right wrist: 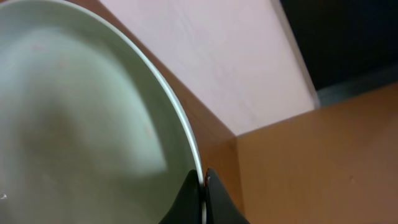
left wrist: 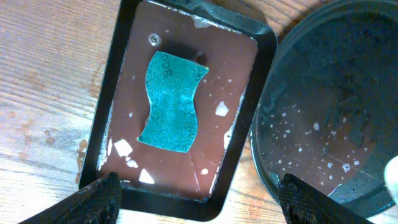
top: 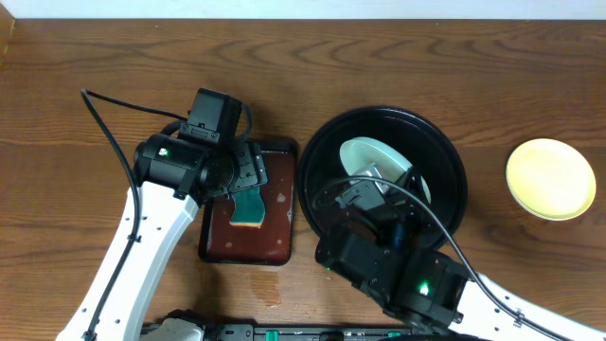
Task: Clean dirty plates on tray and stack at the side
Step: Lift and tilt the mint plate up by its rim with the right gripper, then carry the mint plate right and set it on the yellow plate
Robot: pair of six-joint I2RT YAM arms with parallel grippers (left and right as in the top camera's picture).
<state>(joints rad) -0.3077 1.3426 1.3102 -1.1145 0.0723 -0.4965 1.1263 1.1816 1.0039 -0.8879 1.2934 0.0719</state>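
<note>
Right gripper (right wrist: pixel 202 186) pinches the rim of a pale bluish-white round plate (top: pixel 371 154) over the large round black tray (top: pixel 460 180), left gripper (left wrist: pixel 202 202) hangs spread wide above the wavy teal sponge (left wrist: pixel 171 102) in the red-brown rectangular tray (left wrist: pixel 102 124), and the round yellow plate (top: pixel 550 178) sits on the bare wooden tabletop (top: pixel 530 85), outside the black tray.
</note>
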